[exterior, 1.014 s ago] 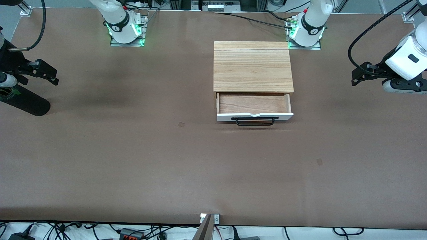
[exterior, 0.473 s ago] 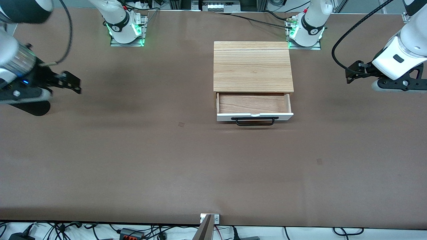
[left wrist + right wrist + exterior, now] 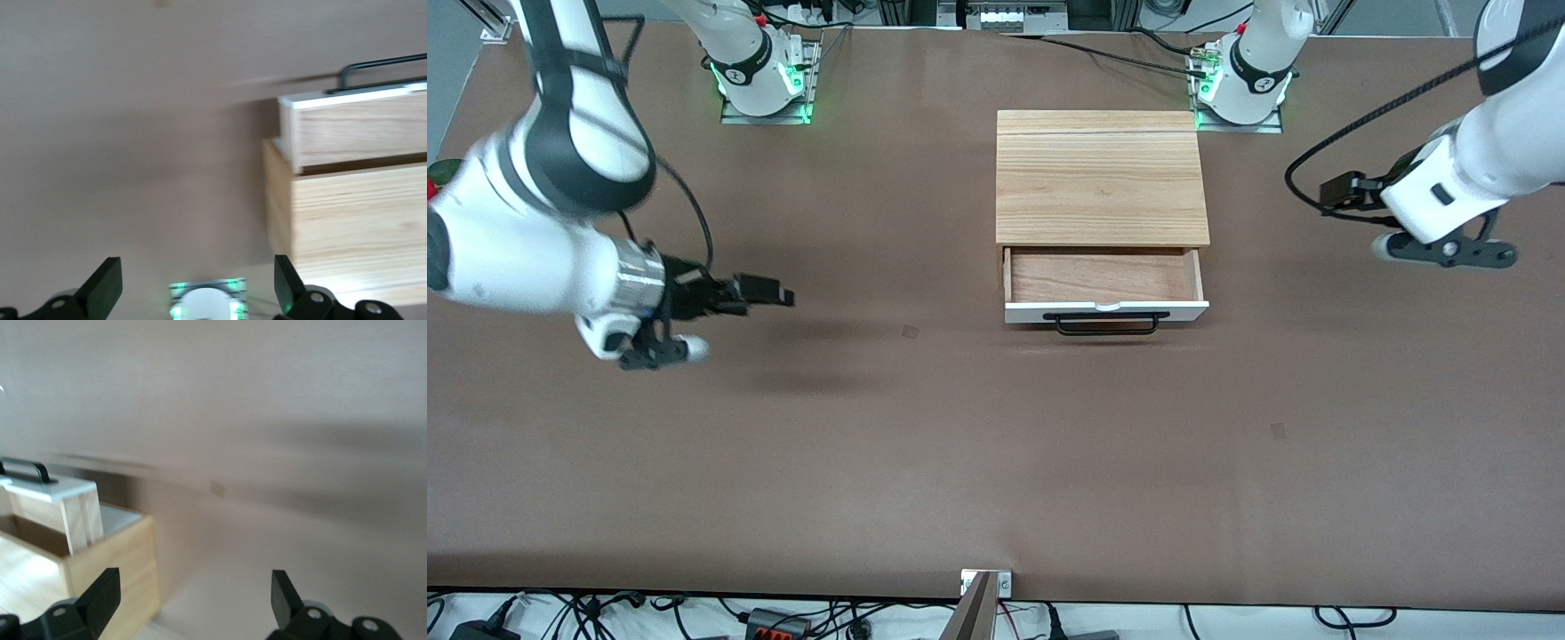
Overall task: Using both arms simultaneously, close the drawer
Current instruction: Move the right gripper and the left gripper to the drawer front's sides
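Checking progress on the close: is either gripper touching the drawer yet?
No: the drawer stands pulled out, with the left gripper and right gripper both apart from it.

The right gripper (image 3: 769,293) sits at the front view's middle left, fingers spread wide (nothing between them). The left gripper (image 3: 1338,192) sits at the upper right edge, also spread and empty.

The drawer (image 3: 1104,283) is pulled out, its white front and black handle (image 3: 1107,324) between two parted grippers, both well apart.
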{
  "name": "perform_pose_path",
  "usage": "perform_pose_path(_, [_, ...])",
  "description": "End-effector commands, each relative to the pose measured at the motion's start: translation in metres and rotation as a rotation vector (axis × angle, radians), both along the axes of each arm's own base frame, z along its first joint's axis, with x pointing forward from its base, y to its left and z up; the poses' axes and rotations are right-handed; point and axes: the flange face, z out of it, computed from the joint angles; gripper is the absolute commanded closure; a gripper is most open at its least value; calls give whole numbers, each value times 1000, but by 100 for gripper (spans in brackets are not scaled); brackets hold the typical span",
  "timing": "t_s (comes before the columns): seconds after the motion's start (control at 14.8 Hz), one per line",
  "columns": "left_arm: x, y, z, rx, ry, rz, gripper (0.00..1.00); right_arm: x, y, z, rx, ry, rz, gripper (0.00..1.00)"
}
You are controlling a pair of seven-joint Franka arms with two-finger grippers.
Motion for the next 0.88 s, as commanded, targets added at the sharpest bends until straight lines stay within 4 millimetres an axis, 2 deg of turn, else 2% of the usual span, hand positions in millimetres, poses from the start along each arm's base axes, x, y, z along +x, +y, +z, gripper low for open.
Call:
perform_pose_path(0.0, [35,-14,-35,-135,-23,14,0,13,60,-5,38,-98,-19,0])
perform_pose_path(0.14, [55,-24,-64,-206,-48,42,0,17,94,-31,63,-131,-39,0])
perform_pose_path(0.27, [75,-30,-89,-277,-91,76,0,13,137,-47,142,-148,-125,0])
perform_pose_path(0.47, [98,-45,-132,-376,-156,76,0,9,176,-87,154,-172,-193,0])
perform_pose_path(0.54, [101,-51,-143,-403,-169,103,0,6,187,-104,146,-178,-193,0])
perform_pose_path(0.68, [101,-73,-161,-407,-219,108,0,-6,221,-128,145,-195,-182,0])
perform_pose_path(0.81, [98,-83,-190,-400,-238,107,0,-13,239,-135,156,-234,-209,0])
